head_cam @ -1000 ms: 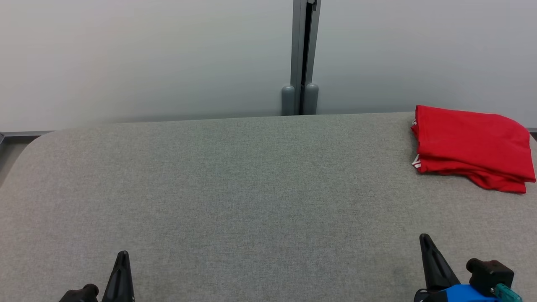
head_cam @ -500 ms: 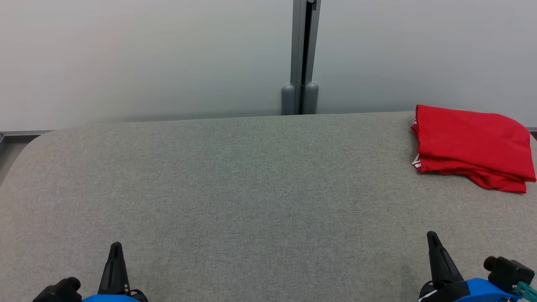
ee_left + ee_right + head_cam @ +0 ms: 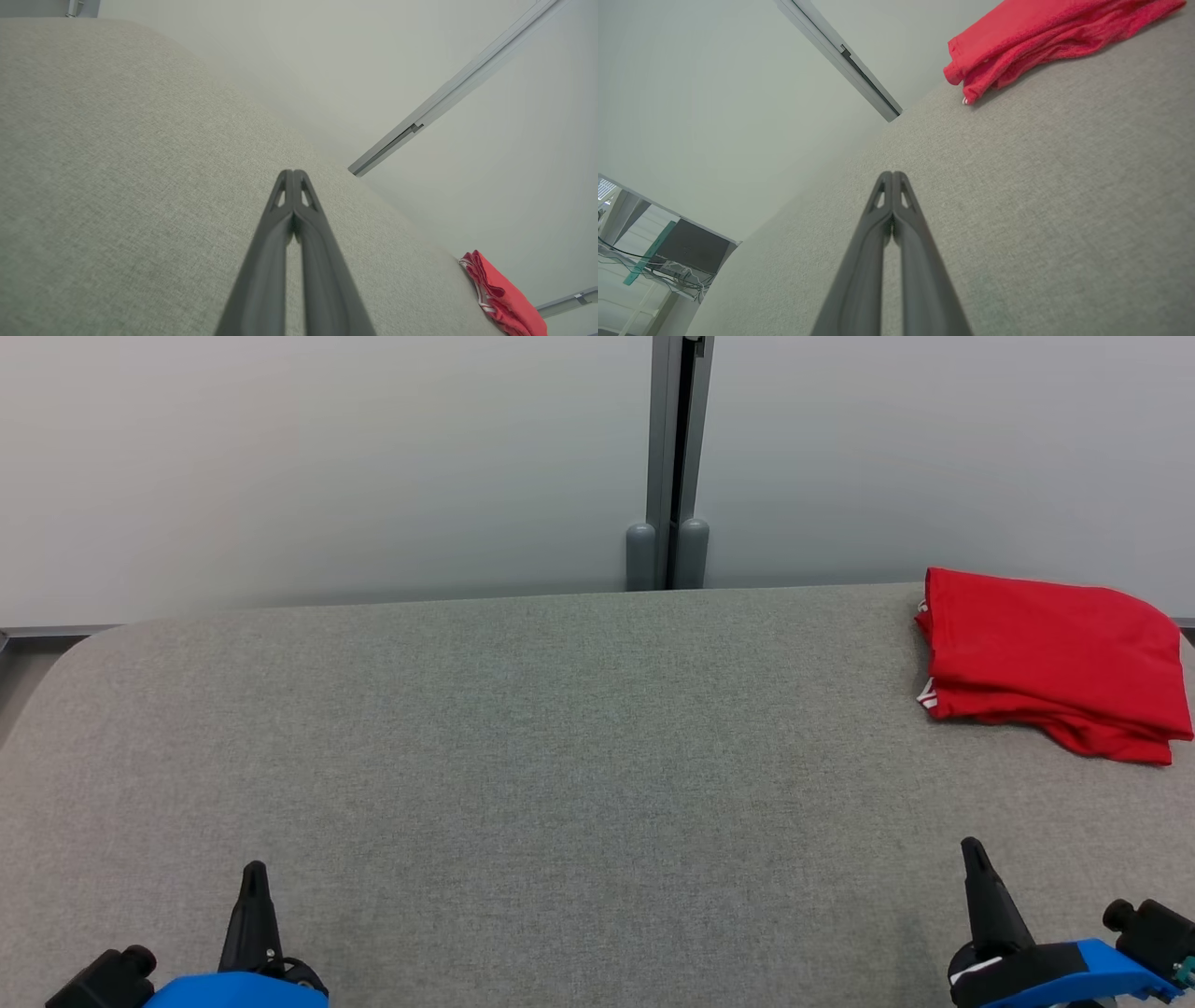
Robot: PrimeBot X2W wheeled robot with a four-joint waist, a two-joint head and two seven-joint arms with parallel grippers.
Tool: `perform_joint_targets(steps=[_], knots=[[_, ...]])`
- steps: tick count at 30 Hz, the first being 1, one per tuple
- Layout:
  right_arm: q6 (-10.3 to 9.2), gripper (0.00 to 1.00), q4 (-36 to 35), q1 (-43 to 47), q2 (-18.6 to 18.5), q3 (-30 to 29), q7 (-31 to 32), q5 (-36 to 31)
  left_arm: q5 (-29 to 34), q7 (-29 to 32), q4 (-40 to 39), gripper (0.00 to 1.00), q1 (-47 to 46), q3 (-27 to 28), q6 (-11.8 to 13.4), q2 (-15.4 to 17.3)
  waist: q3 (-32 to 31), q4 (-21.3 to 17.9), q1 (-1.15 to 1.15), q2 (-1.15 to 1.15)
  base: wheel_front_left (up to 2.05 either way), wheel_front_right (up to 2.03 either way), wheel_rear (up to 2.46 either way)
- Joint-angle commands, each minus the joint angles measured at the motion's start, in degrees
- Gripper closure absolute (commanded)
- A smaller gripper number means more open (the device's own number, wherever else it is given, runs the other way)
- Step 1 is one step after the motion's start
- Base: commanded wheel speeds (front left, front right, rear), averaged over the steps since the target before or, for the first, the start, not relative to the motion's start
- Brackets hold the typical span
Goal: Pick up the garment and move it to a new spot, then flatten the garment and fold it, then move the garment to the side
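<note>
Nearest the robot, the left claw (image 3: 253, 875) sits low at the lower left of the head view, above the front of the surface (image 3: 560, 756). Its two dark fingers are pressed together into a single point, with nothing between them. The left wrist view shows this plainly: the tips meet and only a thin slit runs down between the fingers lower along their length. The right claw (image 3: 973, 851) mirrors it at the lower right, with a blue housing behind it. Its fingers are also closed tip to tip and empty, as the right wrist view shows.

Ahead of both claws stretches the grey fabric-covered surface, with rounded corners at the far left.

The garment (image 3: 1050, 653) lies at the far right of the surface, close to its back edge and well apart from both claws. It is red and folded into a rough rectangle, with stacked layers showing along its near side and a little white trim at its left edge.

Behind the surface stands a pale wall (image 3: 327, 457), split by a grey upright post (image 3: 674, 457) near the middle.
</note>
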Motion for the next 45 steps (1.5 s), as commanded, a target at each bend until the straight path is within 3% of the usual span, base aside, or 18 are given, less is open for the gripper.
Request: perform_joint_targets(steps=[1,45], knots=[[0.01,1.00,-1.11,-1.72,-0.32,-0.27,0.53,1.74,-1.66,0.30,-0.94,1.00,-2.03,0.46,-0.22,0.33,0.01,0.01,0.00,0.00,0.00,0.00,0.00],[0.02,1.00,-2.46,-4.09,-0.47,-2.15,7.95,31.28,-32.17,7.68,-1.69,1.00,-6.09,0.91,-0.47,0.40,0.31,0.11,0.00,0.00,0.00,0.00,0.00]])
